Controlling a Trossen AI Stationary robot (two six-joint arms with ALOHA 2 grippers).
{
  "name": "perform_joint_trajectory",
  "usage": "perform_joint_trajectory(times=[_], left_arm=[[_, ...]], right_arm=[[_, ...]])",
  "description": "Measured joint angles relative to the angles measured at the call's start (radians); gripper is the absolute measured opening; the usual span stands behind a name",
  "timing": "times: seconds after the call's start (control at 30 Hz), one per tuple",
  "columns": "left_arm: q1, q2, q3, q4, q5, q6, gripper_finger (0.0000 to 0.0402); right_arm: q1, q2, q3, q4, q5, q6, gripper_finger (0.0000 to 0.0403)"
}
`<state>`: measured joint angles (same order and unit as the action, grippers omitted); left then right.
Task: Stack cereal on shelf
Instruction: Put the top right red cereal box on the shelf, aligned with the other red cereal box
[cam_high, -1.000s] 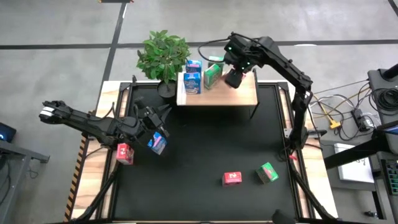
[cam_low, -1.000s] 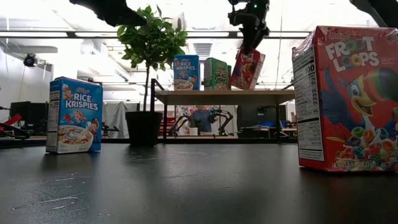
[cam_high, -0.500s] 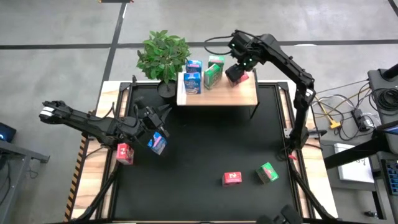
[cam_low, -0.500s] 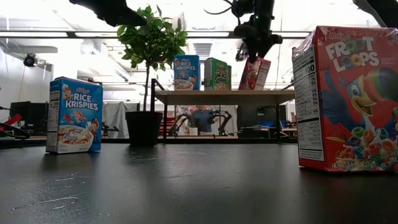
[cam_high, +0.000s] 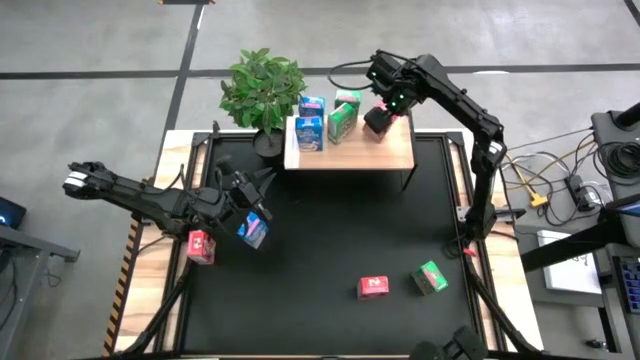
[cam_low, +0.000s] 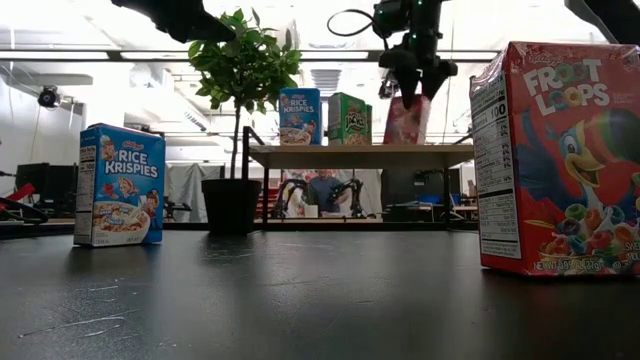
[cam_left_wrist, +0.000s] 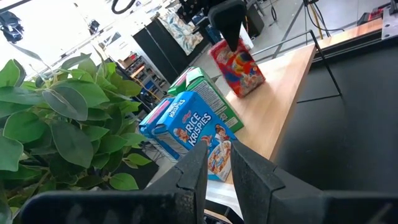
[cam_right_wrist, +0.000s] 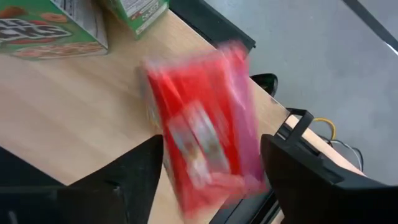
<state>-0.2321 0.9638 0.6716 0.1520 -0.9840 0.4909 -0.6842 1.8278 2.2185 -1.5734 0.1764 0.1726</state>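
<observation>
Red cereal box (cam_right_wrist: 205, 124) on shelf (cam_high: 385, 152), between spread fingers of right claw (cam_high: 378, 118) (open, not gripping).

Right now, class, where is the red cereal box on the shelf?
High view: the red box stands on the shelf's right side, beside the green box.

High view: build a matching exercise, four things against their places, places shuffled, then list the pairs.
Things:
1. plant
2. green box off the shelf
3. red box
4. blue box off the shelf

Places:
A. on the shelf's right end, under the open right pincer
B. just off the shelf's left end
C. on the black mat, right arm's side, far from the shelf
D. on the mat beside the left pincer

Pairs: 1-B, 2-C, 3-A, 4-D
</observation>
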Motion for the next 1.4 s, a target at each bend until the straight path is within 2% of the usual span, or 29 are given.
perform_joint_trajectory(times=[0.4, 0.7, 0.83, 1.0, 1.17, 1.4], left_arm=[[0.0, 0.0, 0.0, 0.0, 0.0, 0.002, 0.0054], [0.0, 0.0, 0.0, 0.0, 0.0, 0.002, 0.0054], [0.0, 0.0, 0.0, 0.0, 0.0, 0.002, 0.0054], [0.0, 0.0, 0.0, 0.0, 0.0, 0.005, 0.0054], [0.0, 0.0, 0.0, 0.0, 0.0, 0.006, 0.0054], [0.0, 0.0, 0.0, -0.004, 0.0, 0.006, 0.0054]], right_arm=[[-0.004, -0.01, 0.001, 0.001, 0.0, -0.039, 0.0263], [-0.001, -0.015, 0.139, 0.004, 0.0, -0.024, 0.0255], [0.015, -0.054, 0.13, 0.019, 0.001, -0.004, 0.0242], [0.093, -0.081, 0.13, 0.028, 0.008, -0.013, 0.0198], [0.215, -0.071, 0.106, 0.058, 0.015, -0.076, 0.0125], [0.326, -0.061, -0.123, 0.145, 0.151, -0.098, 0.002]])
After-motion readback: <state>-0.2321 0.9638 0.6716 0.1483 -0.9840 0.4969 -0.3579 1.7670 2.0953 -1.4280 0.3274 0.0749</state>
